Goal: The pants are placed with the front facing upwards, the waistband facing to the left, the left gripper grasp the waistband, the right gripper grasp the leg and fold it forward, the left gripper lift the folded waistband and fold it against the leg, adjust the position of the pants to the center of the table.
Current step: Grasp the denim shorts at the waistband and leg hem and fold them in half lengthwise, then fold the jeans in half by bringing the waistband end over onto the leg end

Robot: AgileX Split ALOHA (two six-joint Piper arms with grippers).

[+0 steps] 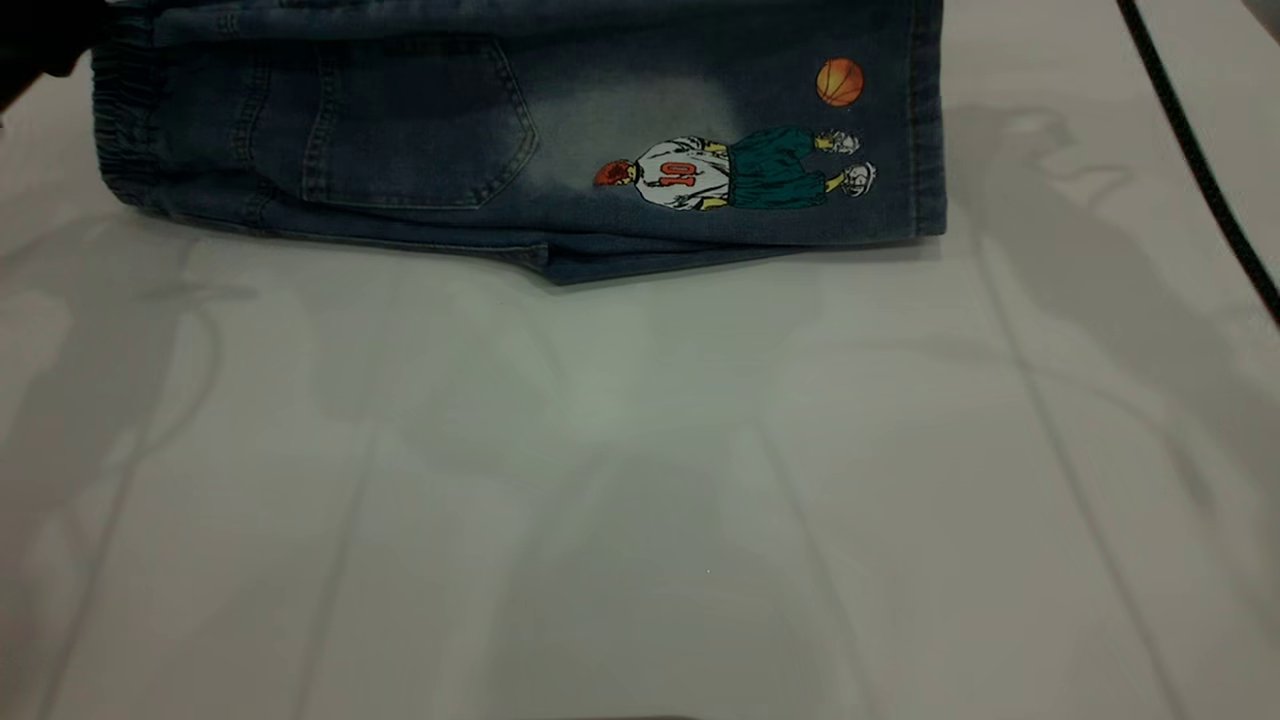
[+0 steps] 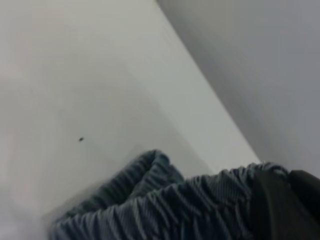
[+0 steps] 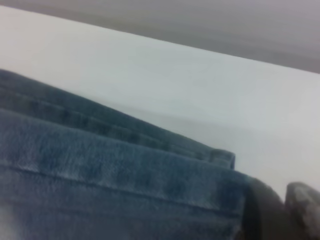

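The blue denim pants [image 1: 500, 140] are held up, folded lengthwise, above the white table [image 1: 640, 480], back pocket and basketball-player print facing up. The gathered waistband [image 1: 125, 110] points left and the leg [image 1: 900, 130] with its stitched hem points right. My left gripper [image 1: 40, 40] shows only as a dark shape at the pants' left end; in the left wrist view it [image 2: 287, 200] is shut on the ruffled waistband [image 2: 165, 205]. My right gripper [image 3: 280, 212] is out of the exterior view; in the right wrist view it is shut on the corner of the leg [image 3: 125, 175].
A black cable [image 1: 1200, 160] runs along the table's right side. The wide white tabletop spreads in front of the pants, crossed by soft shadows of the arms. The table's edge [image 2: 210, 95] runs close beyond the waistband.
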